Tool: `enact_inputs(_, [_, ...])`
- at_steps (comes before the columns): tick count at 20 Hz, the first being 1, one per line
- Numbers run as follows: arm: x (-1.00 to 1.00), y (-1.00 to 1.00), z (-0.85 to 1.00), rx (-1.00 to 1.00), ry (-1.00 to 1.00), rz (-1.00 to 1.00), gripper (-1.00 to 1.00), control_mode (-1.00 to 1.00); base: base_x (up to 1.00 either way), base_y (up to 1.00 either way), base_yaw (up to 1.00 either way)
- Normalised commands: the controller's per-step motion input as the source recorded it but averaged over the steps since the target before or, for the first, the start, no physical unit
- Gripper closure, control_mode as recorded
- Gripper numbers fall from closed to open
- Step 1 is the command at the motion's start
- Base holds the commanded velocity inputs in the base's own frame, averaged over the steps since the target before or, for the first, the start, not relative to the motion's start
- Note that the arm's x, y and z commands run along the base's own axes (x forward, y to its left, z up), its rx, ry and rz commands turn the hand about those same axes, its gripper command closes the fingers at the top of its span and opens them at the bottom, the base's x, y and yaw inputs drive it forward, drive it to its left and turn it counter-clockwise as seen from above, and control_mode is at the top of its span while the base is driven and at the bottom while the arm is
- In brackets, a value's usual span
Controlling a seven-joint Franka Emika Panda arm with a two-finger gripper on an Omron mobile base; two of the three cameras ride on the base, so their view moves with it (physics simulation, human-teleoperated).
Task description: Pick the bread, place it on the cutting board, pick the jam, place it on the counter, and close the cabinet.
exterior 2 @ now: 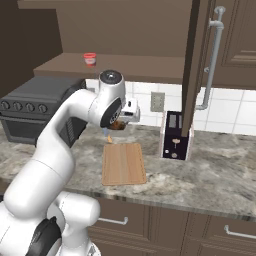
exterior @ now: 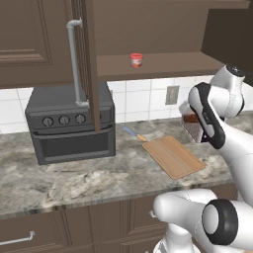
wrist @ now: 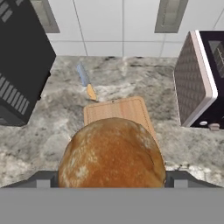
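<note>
A: Item one, bread [wrist: 112, 153]. Location?

B: Held in the hand [wrist: 112, 181], fingers closed on its two sides, up in the air over the near end of the cutting board [wrist: 118, 110]. Not yet set down. From the right base camera it shows as a brown lump under the wrist, above the board's far edge.

A: Item two, cutting board.

B: Flat on the worktop [exterior: 74, 178], bare. Toaster [exterior 2: 176, 135] stands to one side of it, oven [exterior: 69, 123] to the other.

A: Item three, jam [exterior: 136, 60].

B: On the cabinet shelf [exterior: 163, 65], upright, untouched.

A: Item four, cabinet door [exterior: 90, 64].

B: Swung out, edge-on to the left base camera; second door [exterior 2: 194, 65] also open.

A: Status?

B: Bread picked, placing under way. Outstanding, by my reckoning: lower and release the bread, fetch the jam down to the worktop, shut the cabinet.
</note>
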Motion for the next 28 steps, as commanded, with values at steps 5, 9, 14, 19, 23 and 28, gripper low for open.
enact_inputs(5, [0.00, 0.02, -0.23, 0.00, 0.05, 0.00, 1.00, -1.00, 0.00, 0.00, 0.00])
enact_inputs(9, [0.00, 0.06, -0.26, 0.00, 0.06, 0.00, 1.00, -1.00, 0.00, 0.00, 0.00])
enact_inputs(14, [0.00, 0.06, -0.32, -0.01, 0.03, 0.00, 1.00, -1.00, 0.00, 0.00, 0.00])
enact_inputs(19, [0.02, 0.04, -0.36, -0.01, 0.00, 0.00, 1.00, -1.00, 0.00, 0.00, 0.00])
enact_inputs(23, [0.16, 0.02, -0.33, -0.02, 0.00, 0.00, 1.00, -1.00, 0.00, 0.00, 0.00])
enact_inputs(28, [0.19, 0.00, -0.28, 0.00, 0.00, 0.00, 1.00, -1.00, 0.00, 0.00, 0.00])
